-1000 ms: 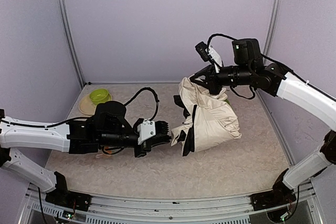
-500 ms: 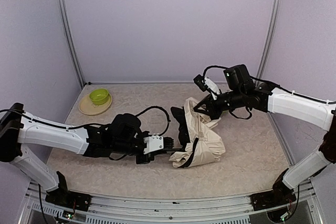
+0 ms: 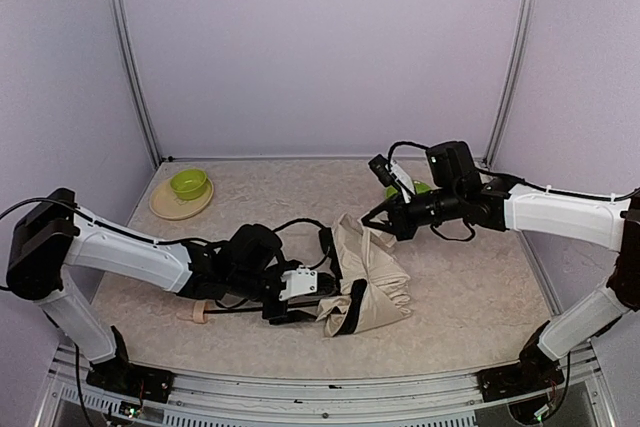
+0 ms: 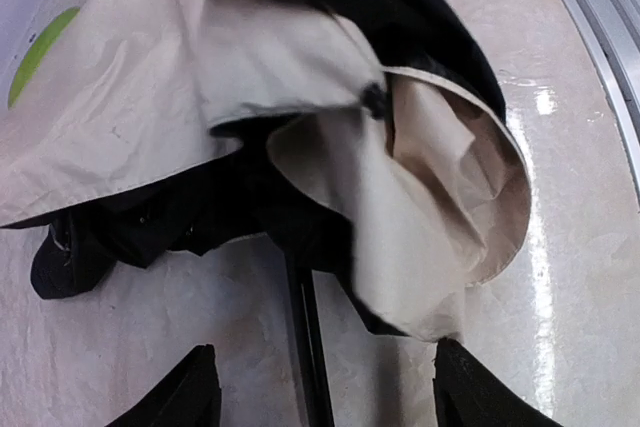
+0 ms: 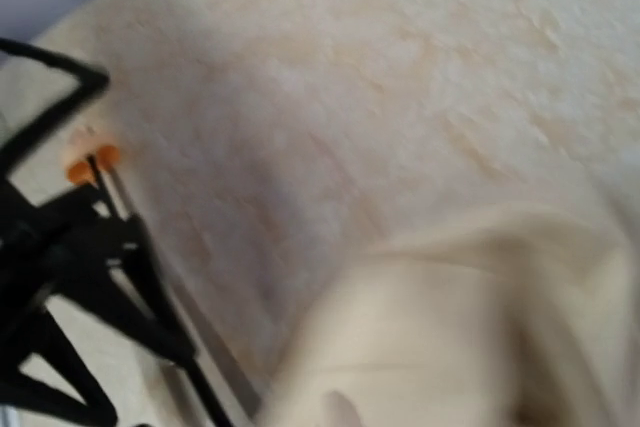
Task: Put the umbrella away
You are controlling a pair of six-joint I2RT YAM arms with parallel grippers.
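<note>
Nearest me, my left gripper has its fingers apart on either side of the thin black shaft. The umbrella lies slumped in the middle of the worktop. Beyond it, my right gripper has its fingers together at the umbrella's far edge. Far left, a green bowl sits on a beige plate. A second ago the umbrella hung higher, with the left fingers closed.

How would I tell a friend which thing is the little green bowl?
Look to the table's far left corner. A tan plate lies there, and the bowl sits on it: small, round, lime green, well apart from the crumpled cream umbrella in the middle.
</note>
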